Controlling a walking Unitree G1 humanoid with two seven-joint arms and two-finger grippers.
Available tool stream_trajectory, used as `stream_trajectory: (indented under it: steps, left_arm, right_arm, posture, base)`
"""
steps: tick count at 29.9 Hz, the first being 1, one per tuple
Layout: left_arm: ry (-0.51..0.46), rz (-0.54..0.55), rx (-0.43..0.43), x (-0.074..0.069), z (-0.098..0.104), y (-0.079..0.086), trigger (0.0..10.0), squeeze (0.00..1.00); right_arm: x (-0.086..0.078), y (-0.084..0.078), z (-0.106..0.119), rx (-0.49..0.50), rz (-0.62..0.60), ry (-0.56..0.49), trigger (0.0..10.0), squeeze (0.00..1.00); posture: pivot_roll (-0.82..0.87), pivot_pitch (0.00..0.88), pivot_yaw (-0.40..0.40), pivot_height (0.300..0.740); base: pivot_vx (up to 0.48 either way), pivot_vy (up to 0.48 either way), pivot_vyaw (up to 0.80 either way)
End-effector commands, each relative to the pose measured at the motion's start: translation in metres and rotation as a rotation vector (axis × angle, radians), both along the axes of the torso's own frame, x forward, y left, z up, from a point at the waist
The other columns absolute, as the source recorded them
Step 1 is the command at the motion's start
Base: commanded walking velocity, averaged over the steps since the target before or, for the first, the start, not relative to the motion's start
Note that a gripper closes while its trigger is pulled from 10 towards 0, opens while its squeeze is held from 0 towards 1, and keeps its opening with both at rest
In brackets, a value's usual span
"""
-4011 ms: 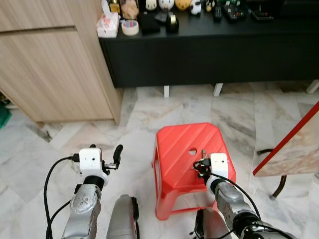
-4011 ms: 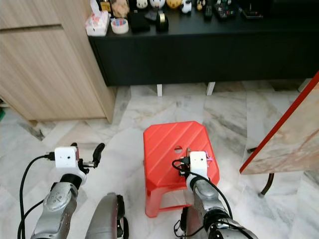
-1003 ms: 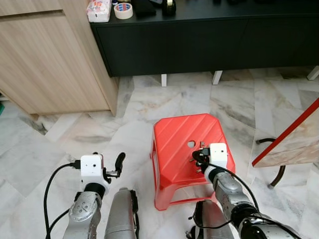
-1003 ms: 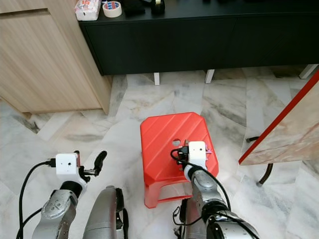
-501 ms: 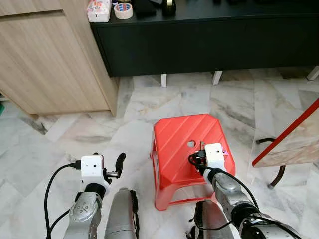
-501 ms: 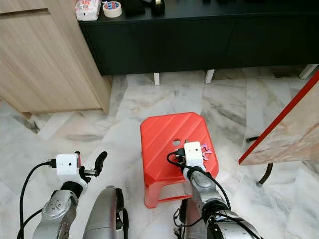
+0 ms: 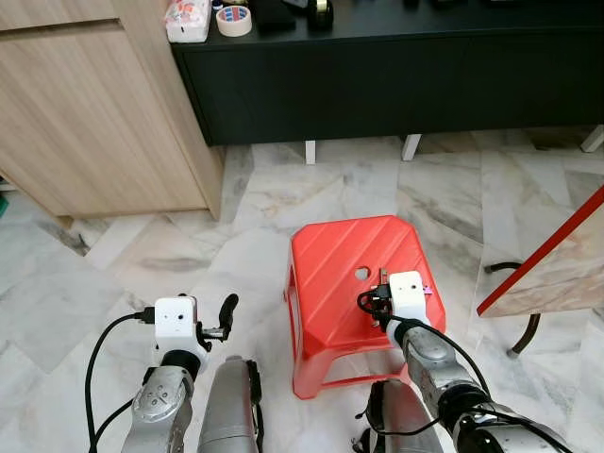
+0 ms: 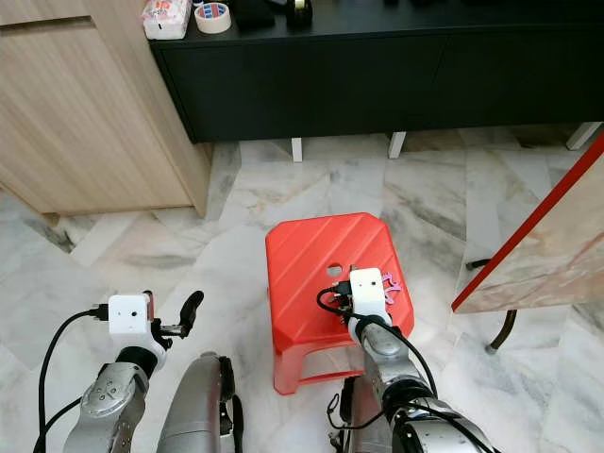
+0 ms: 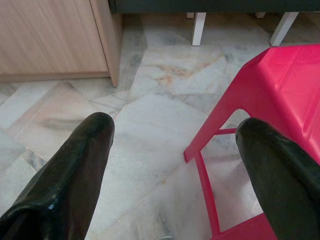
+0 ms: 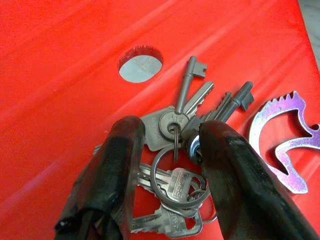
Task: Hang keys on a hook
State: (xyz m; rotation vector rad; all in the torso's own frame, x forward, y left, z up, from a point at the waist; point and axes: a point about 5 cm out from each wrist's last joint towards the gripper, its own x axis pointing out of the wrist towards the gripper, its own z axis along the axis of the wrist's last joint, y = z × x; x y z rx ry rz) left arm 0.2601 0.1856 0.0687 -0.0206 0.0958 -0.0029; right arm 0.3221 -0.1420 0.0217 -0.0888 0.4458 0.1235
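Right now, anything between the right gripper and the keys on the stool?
Nothing visible. The right gripper is down on the red stool with its two fingers straddling the bunch of keys, which lies flat on the seat. The purple keychain lies beside the bunch, outside the fingers. No hook is in view.

silver keys (image 10: 175,150) bunched on ring with purple metallic tag (image 10: 282,137), lying flat on red stool top (image 10: 60,70) near hole

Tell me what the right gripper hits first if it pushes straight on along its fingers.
Most likely the bunch of keys lying between the right gripper fingers, then the red stool top beneath them. Depth is hard to judge; the fingers may already touch the keys.
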Motion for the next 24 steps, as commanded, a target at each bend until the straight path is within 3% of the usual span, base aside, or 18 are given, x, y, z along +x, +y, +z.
stream_trajectory:
  steps: [1, 12, 13, 16, 24]
  left_arm:
    - [0.029, 0.003, -0.005, -0.0041, -0.0065, 0.0013, 10.0, 0.00]
    - [0.029, 0.002, -0.006, -0.0044, -0.0067, 0.0008, 10.0, 0.00]
    - [0.029, 0.003, -0.007, -0.0045, -0.0067, 0.0008, 10.0, 0.00]
    - [0.029, 0.005, -0.006, -0.0047, -0.0068, 0.0011, 10.0, 0.00]
    - [0.031, 0.006, -0.006, -0.0050, -0.0080, 0.0006, 10.0, 0.00]
  right_arm:
    - [-0.0066, -0.0013, -0.0081, 0.000, -0.006, 0.039, 10.0, 0.00]
    - [-0.0120, -0.0011, -0.0151, 0.005, -0.003, 0.086, 9.8, 0.00]
    - [-0.0124, -0.0011, -0.0155, 0.005, -0.002, 0.088, 9.1, 0.00]
    - [-0.0131, -0.0005, -0.0163, 0.006, 0.005, 0.092, 0.3, 0.00]
    - [-0.0119, -0.0007, -0.0150, 0.005, 0.001, 0.087, 0.0, 0.00]
  posture:
    - [0.12, 0.257, 0.014, 0.602]
    - [0.12, 0.257, 0.014, 0.602]
    - [0.12, 0.257, 0.014, 0.602]
    - [0.12, 0.258, 0.014, 0.602]
    - [0.12, 0.256, 0.015, 0.602]
  base:
    - [0.000, 0.000, 0.00]
    - [0.000, 0.000, 0.00]
    - [0.000, 0.000, 0.00]
    - [0.000, 0.000, 0.00]
    - [0.000, 0.000, 0.00]
